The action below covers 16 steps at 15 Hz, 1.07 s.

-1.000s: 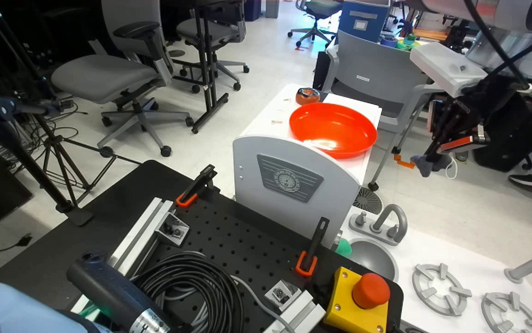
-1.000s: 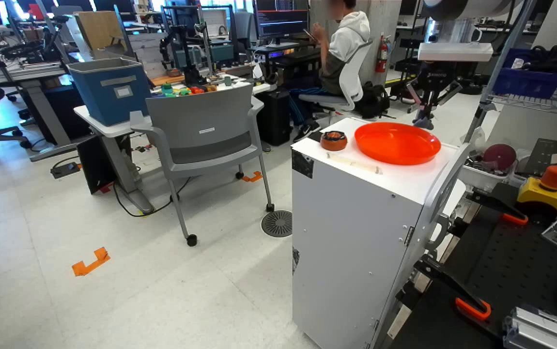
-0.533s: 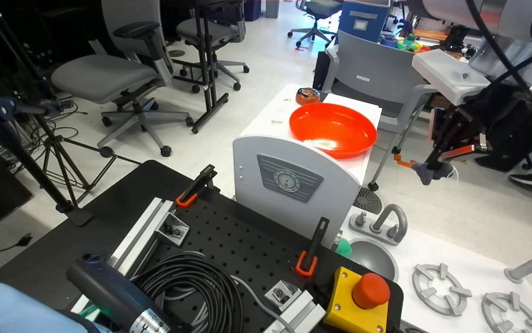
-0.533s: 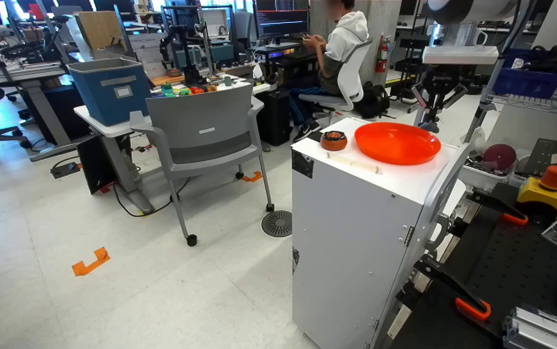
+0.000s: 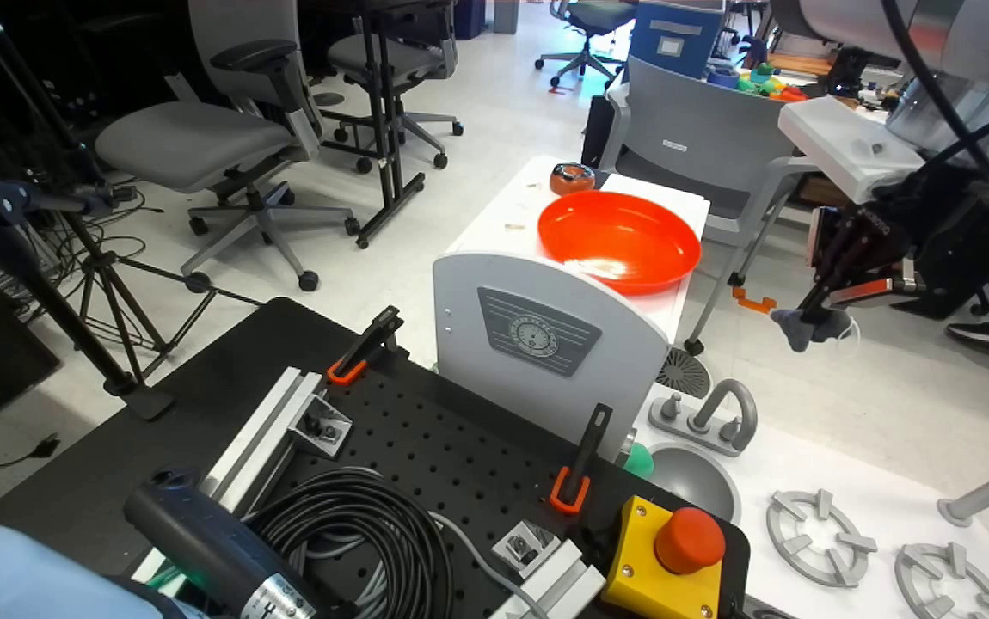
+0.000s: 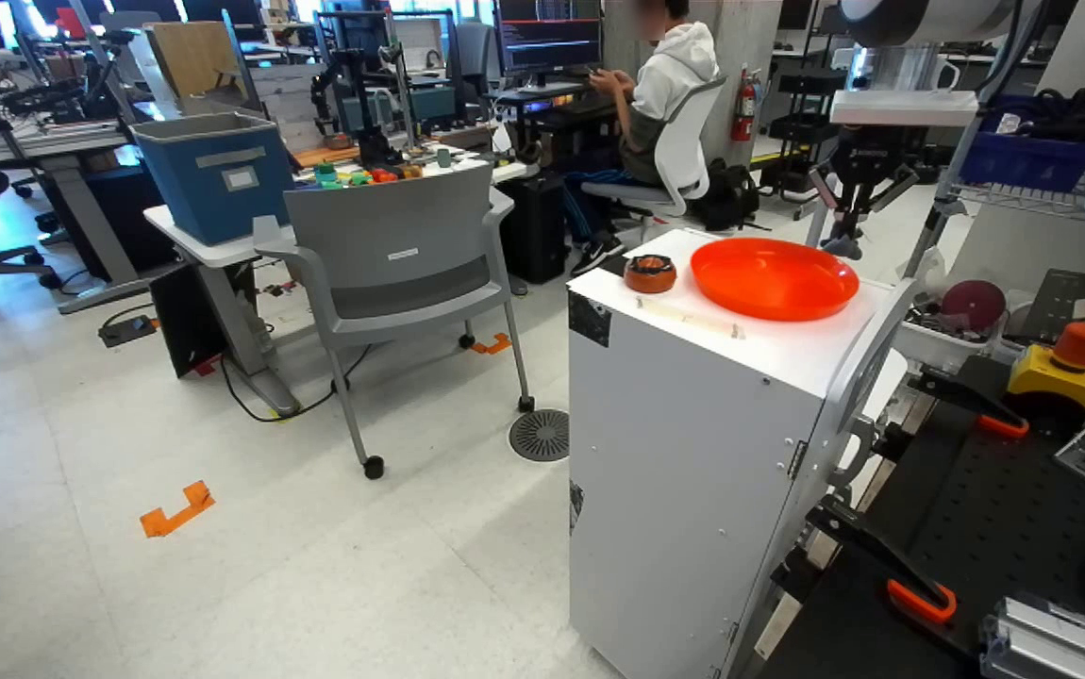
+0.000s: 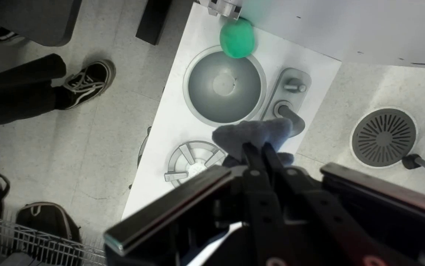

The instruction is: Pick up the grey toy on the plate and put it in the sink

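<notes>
The claw (image 7: 258, 147) is holding the grey toy (image 7: 251, 133) by a pinch: its jaws are standing nearly together, only a thin gap is showing between them, and the soft-looking toy is hanging in the air from their tips.

Compared with one second ago, claw and toy are appearing slightly lower and more to the right in both exterior views, while the orange plate (image 5: 619, 232) is staying in place. For the task this is meaning, I am judging, that the picking is done, the carrying is nearly done, and the placing is remaining. In the wrist view the toy is covering a part of the tap (image 7: 296, 120) and is showing just beside the rim of the sink (image 7: 207, 94); it is not yet lying inside. How high it is hanging over the white counter (image 7: 170, 118), the pictures are not telling clearly. Probably the claw is already above the sink and is only needing to let go.

Below, the counter is carrying the sink, the tap and a stove ring (image 7: 187, 154); in the wrist view a green lump (image 7: 237, 38) is overlapping the sink's edge. The plate is resting on a white cabinet (image 6: 693, 453), near a small orange-brown ring (image 6: 649, 273). Farther out, a black table (image 5: 202, 395) is bearing a coil of cable (image 5: 421, 537) and a yellow box with a red button (image 5: 690, 540), a grey chair (image 6: 392, 236) is standing near the cabinet, and a person (image 6: 665, 94) is sitting in the background.
</notes>
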Motion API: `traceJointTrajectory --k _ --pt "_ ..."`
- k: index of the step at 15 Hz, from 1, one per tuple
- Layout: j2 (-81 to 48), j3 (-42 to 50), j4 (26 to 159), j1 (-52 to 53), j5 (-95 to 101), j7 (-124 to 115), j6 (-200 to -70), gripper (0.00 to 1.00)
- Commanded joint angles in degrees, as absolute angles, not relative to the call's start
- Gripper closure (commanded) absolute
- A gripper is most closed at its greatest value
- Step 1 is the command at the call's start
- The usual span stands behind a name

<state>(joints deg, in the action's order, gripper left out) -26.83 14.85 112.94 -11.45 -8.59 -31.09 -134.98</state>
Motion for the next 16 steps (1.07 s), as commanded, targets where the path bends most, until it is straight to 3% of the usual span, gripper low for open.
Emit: traceJointTrajectory --k 1,13,14,15,16 --pt "-25.4 14.9 114.2 -11.8 -10.3 -30.0 -135.4 0.99" --pt "-25.1 14.9 114.3 -11.4 -9.9 -30.2 -135.5 0.99" --pt "-25.1 14.9 114.2 -11.5 -9.9 -30.2 -135.5 0.95" --pt "-25.1 14.9 114.2 -11.5 -10.0 -30.2 -135.4 0.7" --pt "-25.1 14.9 114.2 -11.5 -10.0 -30.2 -135.4 0.7"
